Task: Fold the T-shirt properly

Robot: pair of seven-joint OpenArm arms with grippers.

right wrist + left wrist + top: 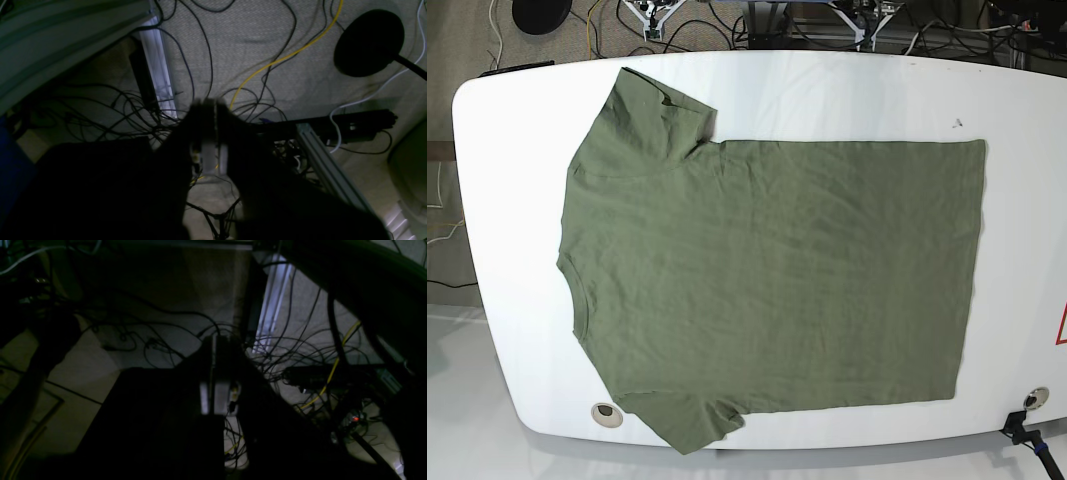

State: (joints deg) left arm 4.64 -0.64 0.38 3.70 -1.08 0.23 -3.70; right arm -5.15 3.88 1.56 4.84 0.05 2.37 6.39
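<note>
The olive-green T-shirt [767, 280] lies spread flat on the white table [507, 150] in the base view, neckline to the left, hem to the right, one sleeve at the top left and one at the bottom left. Neither gripper touches it. In the left wrist view, my left gripper [215, 339] is a dark shape with its fingers pressed together, hanging over the floor with nothing in it. My right gripper [215, 102] is likewise shut and empty in the right wrist view. Both wrist views look down past the table, so the shirt is hidden there.
Tangled black cables [140, 110] and a yellow cable [283, 56] cover the carpet under the grippers. An aluminium frame rail [325, 166] and a round black stand base [368, 41] sit on the floor. The table has a round hole [604, 411] near its front left.
</note>
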